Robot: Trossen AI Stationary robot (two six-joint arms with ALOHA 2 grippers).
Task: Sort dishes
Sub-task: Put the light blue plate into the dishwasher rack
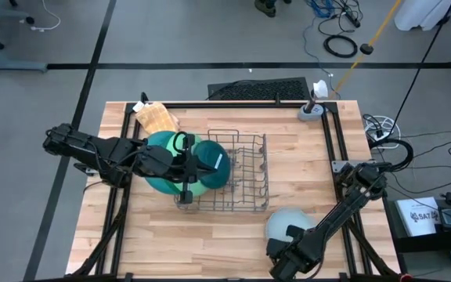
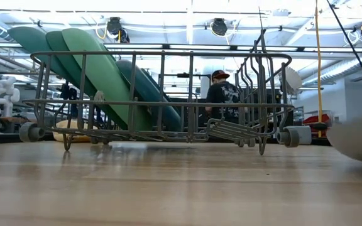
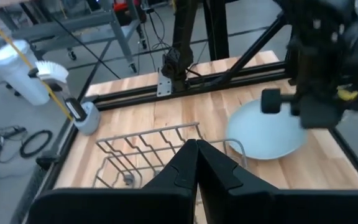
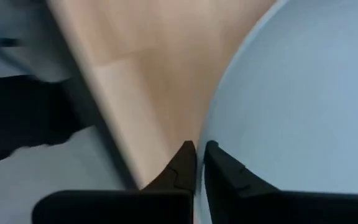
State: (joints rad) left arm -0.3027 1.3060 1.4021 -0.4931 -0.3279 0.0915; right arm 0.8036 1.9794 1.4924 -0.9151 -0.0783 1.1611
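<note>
the right gripper (image 4: pixel 196 149) is pinched on the rim of the pale blue-grey round plate (image 1: pixel 286 222) lying flat near the wooden table's (image 1: pixel 304 157) near edge, bare boards around it. the left gripper (image 3: pixel 196 149), closed, hovers by green plates (image 2: pixel 99 72) leaning in the grey wire rack (image 1: pixel 237 174).

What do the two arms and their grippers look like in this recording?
Both arms are dark, almost black, with blocky jointed links. The left gripper ends in two black, pointed, angular fingers; the right gripper has the same. A small yellow marking shows on the right arm's wrist housing.
</note>
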